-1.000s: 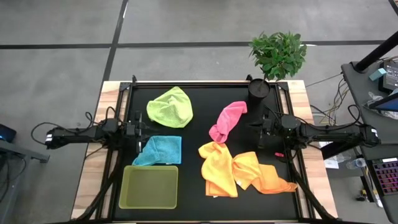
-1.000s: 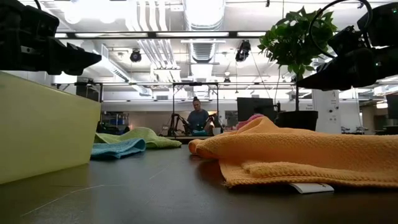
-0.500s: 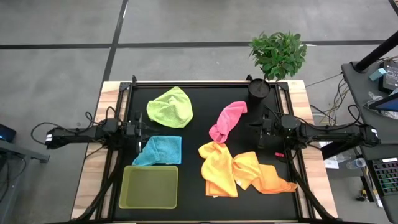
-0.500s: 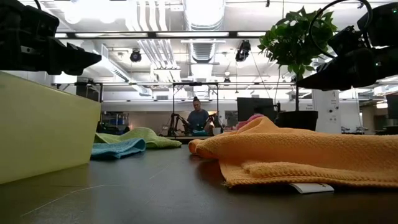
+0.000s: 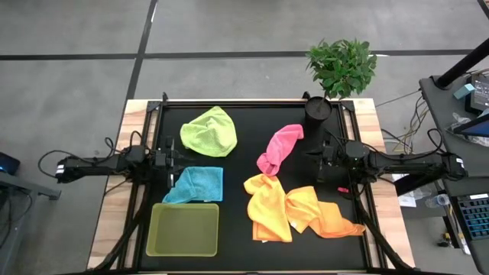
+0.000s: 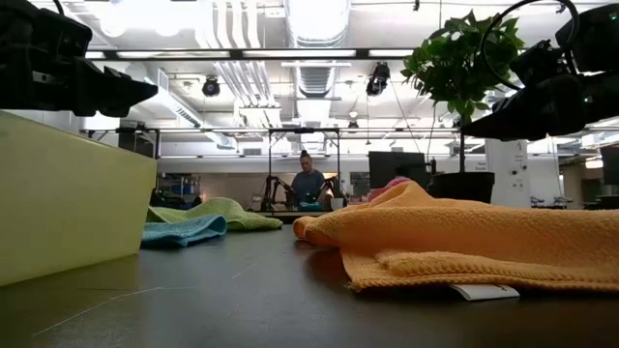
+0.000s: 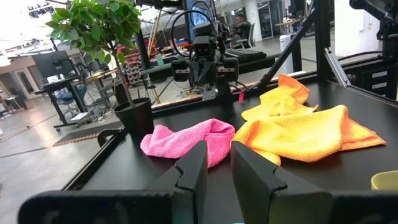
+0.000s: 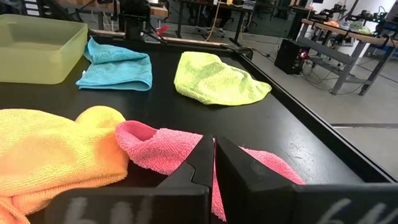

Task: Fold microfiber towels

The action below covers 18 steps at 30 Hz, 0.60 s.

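Nothing's moved since a second ago. Left gripper (image 5: pixel 170 162) sits slightly apart by the table's left edge, holding nothing. Right gripper (image 5: pixel 319 159) is closed empty near the pink towel (image 5: pixel 279 147).

Tray (image 6: pixel 68 198) cropped (low view, left)

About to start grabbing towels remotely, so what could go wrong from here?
1. The yellow towel and orange towel overlap, so one pinch may lift both.
2. The potted plant stands close behind the pink towel; the right gripper could knock it.
3. The green tray sits beside the blue towel, crowding the left gripper.
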### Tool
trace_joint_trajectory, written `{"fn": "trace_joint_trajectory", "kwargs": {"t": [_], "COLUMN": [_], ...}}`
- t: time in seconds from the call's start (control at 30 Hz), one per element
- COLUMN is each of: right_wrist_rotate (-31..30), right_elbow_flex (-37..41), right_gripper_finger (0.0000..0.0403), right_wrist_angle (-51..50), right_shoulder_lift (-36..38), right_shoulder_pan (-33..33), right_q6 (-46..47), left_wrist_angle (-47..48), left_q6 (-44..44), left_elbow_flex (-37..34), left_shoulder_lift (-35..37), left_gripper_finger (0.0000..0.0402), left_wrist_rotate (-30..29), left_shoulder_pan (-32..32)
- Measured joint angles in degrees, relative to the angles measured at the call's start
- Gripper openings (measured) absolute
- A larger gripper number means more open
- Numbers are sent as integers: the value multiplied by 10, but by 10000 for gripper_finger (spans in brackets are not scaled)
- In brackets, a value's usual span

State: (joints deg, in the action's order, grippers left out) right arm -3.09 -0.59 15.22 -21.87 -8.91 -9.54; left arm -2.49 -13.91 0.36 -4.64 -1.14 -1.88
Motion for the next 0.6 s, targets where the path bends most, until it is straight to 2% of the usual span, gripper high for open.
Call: {"fn": "trace_joint_trajectory", "kwargs": {"t": [0.27, 0.4, 0.5, 0.6], "right_wrist_rotate": [0, 0, 1, 2], "right_elbow_flex": [0, 0, 0, 0], "right_gripper_finger": [9, 9, 9, 9], "right_wrist_angle": [0, 0, 0, 0], "right_shoulder_lift": [0, 0, 0, 0], "right_shoulder_pan": [0, 0, 0, 0], "right_q6": [1, 46, 124, 300], "left_wrist_angle": [0, -27, -48, -78], "left_q6": [0, 6, 48, 120], "left_elbow_flex": [0, 0, 0, 0], "left_shoulder_lift": [0, 0, 0, 0], "left_gripper_finger": [58, 58, 58, 58], "left_wrist_rotate": [0, -12, -12, -11], "left_shoulder_pan": [0, 0, 0, 0]}}
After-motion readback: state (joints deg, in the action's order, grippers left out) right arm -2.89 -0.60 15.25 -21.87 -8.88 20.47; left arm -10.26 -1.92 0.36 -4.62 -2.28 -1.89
